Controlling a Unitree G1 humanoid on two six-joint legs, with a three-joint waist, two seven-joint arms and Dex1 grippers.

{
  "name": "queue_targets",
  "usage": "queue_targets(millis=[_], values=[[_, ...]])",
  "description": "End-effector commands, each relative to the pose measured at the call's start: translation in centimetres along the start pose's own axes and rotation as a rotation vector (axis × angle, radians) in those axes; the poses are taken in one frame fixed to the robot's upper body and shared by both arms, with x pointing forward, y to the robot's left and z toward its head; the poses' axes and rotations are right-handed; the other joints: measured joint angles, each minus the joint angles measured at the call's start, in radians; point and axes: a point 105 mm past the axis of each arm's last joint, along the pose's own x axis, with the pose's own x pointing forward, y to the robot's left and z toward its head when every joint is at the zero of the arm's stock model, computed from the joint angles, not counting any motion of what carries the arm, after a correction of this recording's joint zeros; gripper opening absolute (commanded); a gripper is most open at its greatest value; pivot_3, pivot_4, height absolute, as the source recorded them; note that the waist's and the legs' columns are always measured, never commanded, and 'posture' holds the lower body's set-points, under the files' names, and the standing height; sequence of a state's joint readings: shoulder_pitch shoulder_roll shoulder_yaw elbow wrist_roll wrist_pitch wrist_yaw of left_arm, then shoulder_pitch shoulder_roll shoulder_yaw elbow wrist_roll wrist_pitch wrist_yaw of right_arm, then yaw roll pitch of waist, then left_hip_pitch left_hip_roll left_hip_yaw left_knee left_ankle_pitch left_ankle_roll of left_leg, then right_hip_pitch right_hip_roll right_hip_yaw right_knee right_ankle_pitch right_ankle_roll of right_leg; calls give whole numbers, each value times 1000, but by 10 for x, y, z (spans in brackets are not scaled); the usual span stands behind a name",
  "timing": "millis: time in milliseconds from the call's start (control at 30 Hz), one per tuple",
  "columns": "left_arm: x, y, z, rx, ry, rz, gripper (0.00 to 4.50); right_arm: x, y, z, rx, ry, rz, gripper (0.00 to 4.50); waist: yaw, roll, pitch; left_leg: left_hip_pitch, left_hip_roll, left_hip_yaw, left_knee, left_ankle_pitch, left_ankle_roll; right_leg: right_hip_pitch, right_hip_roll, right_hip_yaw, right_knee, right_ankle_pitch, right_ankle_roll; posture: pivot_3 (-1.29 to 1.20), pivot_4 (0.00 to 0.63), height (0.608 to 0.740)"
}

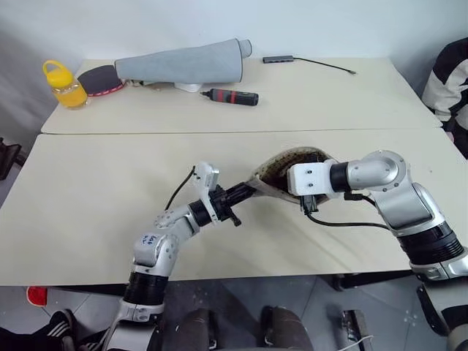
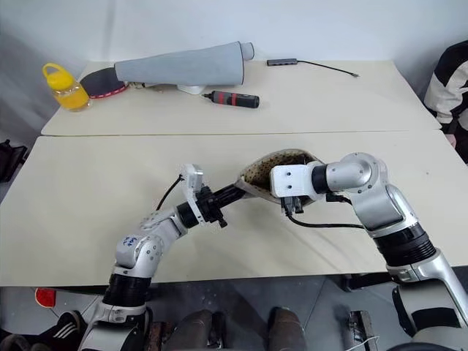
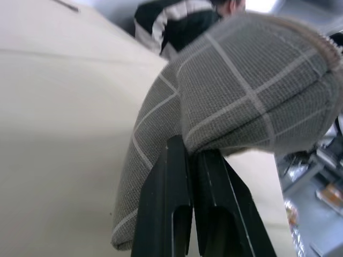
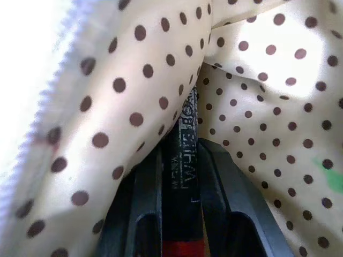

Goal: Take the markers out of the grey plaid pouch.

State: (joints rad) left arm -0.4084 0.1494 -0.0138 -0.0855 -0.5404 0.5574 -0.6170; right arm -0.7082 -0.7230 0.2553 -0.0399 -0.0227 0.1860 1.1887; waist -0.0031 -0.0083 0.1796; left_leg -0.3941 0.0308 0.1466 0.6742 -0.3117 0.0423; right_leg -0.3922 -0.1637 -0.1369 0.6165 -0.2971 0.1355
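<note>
Your left tool (image 3: pixel 195 160) is clenched on a fold of the grey plaid pouch (image 3: pixel 246 91), gripping the fabric at the pouch's outer edge and holding that end up off the table (image 1: pixel 95 212). The pouch sits between your two tools, near the middle of the near table, its mouth gaping toward the right tool (image 4: pixel 179 160) and showing a cream lining with brown dots. Your right tool reaches into that opening, and in the right wrist view its two black fingers (image 4: pixel 147 187) are closed on a slim dark marker (image 4: pixel 182 160) with printed lettering and a red band near the finger bases; the marker runs between the fingers and on into the lining folds. A small green patch shows against the lining beside the right tool; what it is cannot be told. Well beyond both tools, on the far table, lie a long plain grey sleeve (image 1: pixel 186 64), a black stick-shaped tool with red bands (image 1: pixel 232 96) just in front of it, a yellow bottle (image 1: pixel 64 85), a red-edged dark paddle (image 1: pixel 101 79) and a small grey hub with cable (image 1: pixel 279 58). A person in a striped sleeve (image 1: pixel 447 80) sits past the right tool, at the table's edge.
</note>
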Motion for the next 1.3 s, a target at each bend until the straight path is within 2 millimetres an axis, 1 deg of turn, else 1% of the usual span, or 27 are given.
queue_targets(millis=[33,100,267,333,433,467,533,633,700,767,833,933,1000,1067,1200,1267,1300], values=[[-12,7,1,165,42,32,0,-11,-2,23,23,-102,14,588,-1,0,0,0,0,0,0,0,0,0,0,0,0,0,0,0,150,740],[-17,10,-1,188,57,37,0,-18,-7,15,41,-61,-1,588,-1,0,0,0,0,0,0,0,0,0,0,0,0,0,0,0,150,740],[-22,15,5,231,36,54,0,-29,-3,-7,33,69,30,588,3,0,0,-3,0,0,1,0,0,0,0,-1,-4,0,0,0,150,740],[-21,14,5,256,41,46,0,-30,-2,-17,0,124,35,588,1,0,0,-3,0,0,1,0,1,0,0,-1,-5,0,0,0,150,740],[-21,12,4,250,40,29,0,-28,-1,-24,-31,163,35,588,1,0,0,-3,0,0,0,0,0,0,0,-1,-4,0,0,0,150,740],[-21,12,4,252,45,32,0,-27,0,-24,-29,161,37,588,1,0,0,-3,0,0,0,0,0,0,0,-1,-4,0,0,0,150,740],[-23,14,3,273,58,45,0,-28,-6,-14,29,89,6,587,1,0,0,-3,0,0,0,0,0,-1,0,-1,-4,0,0,0,150,740],[-27,19,3,308,73,67,0,-34,-11,-7,82,48,-20,582,1,0,0,-3,0,0,1,0,0,0,0,-1,-4,0,0,0,150,740],[-30,22,-1,330,101,66,0,-39,-13,-13,70,96,-24,582,1,0,0,-3,0,0,1,0,0,0,0,-1,-4,0,0,0,150,740],[-31,21,-2,328,106,58,0,-41,-14,-23,53,167,-32,582,2,0,0,-3,0,0,1,0,1,0,0,-1,-4,0,0,0,150,740],[-30,18,-4,329,112,40,0,-38,-13,-26,69,169,-45,582,3,0,0,-3,0,0,1,0,1,0,0,-1,-4,0,0,0,150,740],[-28,18,-8,336,129,38,0,-32,-7,-20,75,138,-16,581,2,0,0,-3,0,0,1,0,1,0,0,-1,-4,0,0,0,150,740],[-27,16,-11,304,134,30,0,-30,-8,-14,79,103,-13,581,1,0,0,-3,0,0,1,0,1,-1,0,-1,-4,0,0,0,150,740],[-27,12,-11,269,123,0,0,-28,-8,-13,79,99,-15,581,1,0,0,-3,0,0,1,0,1,-1,0,-1,-4,0,0,0,150,740],[-27,7,-6,260,88,-7,1059,-23,-2,-10,81,87,4,581,1,0,0,-3,0,0,1,0,1,-1,0,-1,-4,0,0,0,150,740],[-27,3,-6,254,81,-26,1723,-22,-1,-7,82,77,7,581,3,0,0,-3,0,0,1,0,1,-1,0,-2,-4,0,0,0,150,740],[-27,3,-7,267,83,-29,1748,-21,-1,-6,84,69,8,581,3,0,0,-3,0,-1,1,0,1,-1,0,-1,-4,0,0,0,150,740]])
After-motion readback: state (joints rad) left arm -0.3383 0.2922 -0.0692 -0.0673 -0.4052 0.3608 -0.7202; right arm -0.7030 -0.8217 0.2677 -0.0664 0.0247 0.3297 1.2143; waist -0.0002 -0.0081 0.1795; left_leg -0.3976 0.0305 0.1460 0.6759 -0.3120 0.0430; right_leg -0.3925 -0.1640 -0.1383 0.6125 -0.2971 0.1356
